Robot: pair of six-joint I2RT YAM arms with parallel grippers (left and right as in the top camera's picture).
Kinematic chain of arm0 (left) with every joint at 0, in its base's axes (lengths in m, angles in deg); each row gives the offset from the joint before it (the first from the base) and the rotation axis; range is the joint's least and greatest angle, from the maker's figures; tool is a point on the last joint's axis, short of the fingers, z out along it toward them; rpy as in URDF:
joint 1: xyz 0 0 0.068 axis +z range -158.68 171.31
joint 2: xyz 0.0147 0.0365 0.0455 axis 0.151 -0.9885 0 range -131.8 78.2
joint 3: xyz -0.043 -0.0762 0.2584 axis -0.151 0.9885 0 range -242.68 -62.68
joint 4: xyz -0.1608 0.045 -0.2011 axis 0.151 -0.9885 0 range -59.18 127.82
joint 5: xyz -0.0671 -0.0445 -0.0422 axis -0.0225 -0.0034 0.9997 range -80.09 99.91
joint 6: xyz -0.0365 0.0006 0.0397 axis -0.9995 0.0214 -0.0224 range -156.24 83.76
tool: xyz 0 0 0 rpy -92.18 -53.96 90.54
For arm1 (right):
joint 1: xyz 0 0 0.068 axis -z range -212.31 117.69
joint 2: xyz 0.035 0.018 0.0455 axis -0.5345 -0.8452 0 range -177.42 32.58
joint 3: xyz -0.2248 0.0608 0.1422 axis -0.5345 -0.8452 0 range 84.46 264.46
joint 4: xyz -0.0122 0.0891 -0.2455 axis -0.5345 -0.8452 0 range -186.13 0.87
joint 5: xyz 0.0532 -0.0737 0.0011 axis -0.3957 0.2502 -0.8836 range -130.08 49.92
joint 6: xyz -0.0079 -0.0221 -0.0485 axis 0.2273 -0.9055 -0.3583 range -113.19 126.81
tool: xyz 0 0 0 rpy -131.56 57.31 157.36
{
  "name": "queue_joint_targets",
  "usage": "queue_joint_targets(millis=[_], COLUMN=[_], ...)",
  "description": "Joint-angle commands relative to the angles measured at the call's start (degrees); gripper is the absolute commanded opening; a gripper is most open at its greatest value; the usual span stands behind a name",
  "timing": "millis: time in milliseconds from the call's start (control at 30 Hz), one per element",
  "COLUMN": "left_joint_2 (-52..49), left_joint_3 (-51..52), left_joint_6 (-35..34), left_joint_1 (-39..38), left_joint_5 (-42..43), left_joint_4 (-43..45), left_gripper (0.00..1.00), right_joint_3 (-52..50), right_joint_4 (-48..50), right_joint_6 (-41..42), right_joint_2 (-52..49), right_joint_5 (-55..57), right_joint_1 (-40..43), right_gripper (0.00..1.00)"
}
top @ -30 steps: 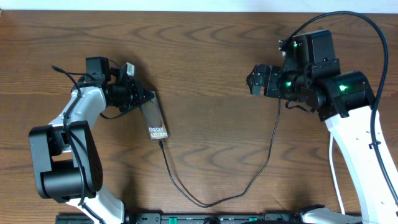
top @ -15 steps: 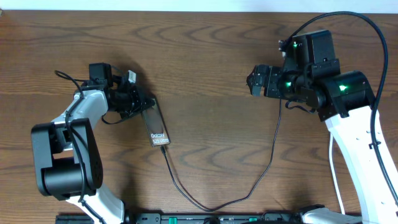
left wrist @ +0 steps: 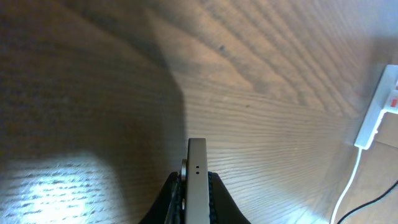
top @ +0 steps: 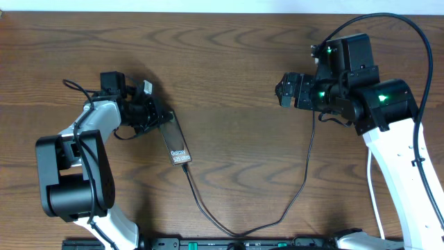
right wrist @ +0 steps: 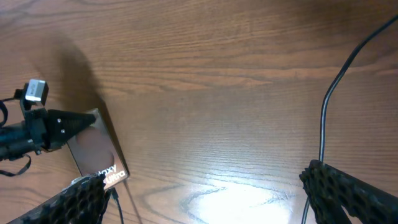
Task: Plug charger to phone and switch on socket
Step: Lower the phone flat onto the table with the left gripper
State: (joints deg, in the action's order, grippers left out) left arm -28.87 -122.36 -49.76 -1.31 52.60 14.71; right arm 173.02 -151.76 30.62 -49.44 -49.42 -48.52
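Observation:
The phone [top: 176,142] is held tilted over the wooden table with its "Galaxy" lettering at the near end; it also shows in the right wrist view [right wrist: 93,148]. My left gripper [top: 158,117] is shut on the phone's far end, and the left wrist view shows the phone's pale edge [left wrist: 197,171] between the fingers [left wrist: 169,198]. The charger [top: 208,217], a thin black cable, meets the phone's near end and loops along the front of the table up toward the right arm. My right gripper [top: 284,90] hangs open and empty above the table. The socket [left wrist: 387,94] shows only in the left wrist view.
The socket's white cord [left wrist: 348,180] runs down from the socket toward the camera. A black cable [right wrist: 324,112] crosses the right side of the right wrist view. A dark rail [top: 229,244] runs along the table's front edge.
My left gripper has shifted the phone slightly to the right and toward the front, the cable end moving with it. The right arm has not moved.

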Motion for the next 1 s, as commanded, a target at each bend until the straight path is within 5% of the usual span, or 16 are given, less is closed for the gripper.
queue_joint_targets(millis=[0, 967], left_joint_2=[-0.4, -0.4], left_joint_3=[1.3, 2.6], left_joint_6=[-0.5, -0.5], left_joint_1=[-0.2, -0.2], left_joint_5=[-0.8, -1.4], left_joint_4=[-0.2, -0.2], left_gripper=[0.07, 0.13], right_joint_3=[0.7, 0.7], right_joint_4=[-0.2, 0.0], right_joint_6=[-0.7, -0.7], right_joint_2=[0.3, 0.3], right_joint_5=[0.5, 0.9], right_joint_1=[-0.4, -0.4], right_gripper=[0.99, 0.99])
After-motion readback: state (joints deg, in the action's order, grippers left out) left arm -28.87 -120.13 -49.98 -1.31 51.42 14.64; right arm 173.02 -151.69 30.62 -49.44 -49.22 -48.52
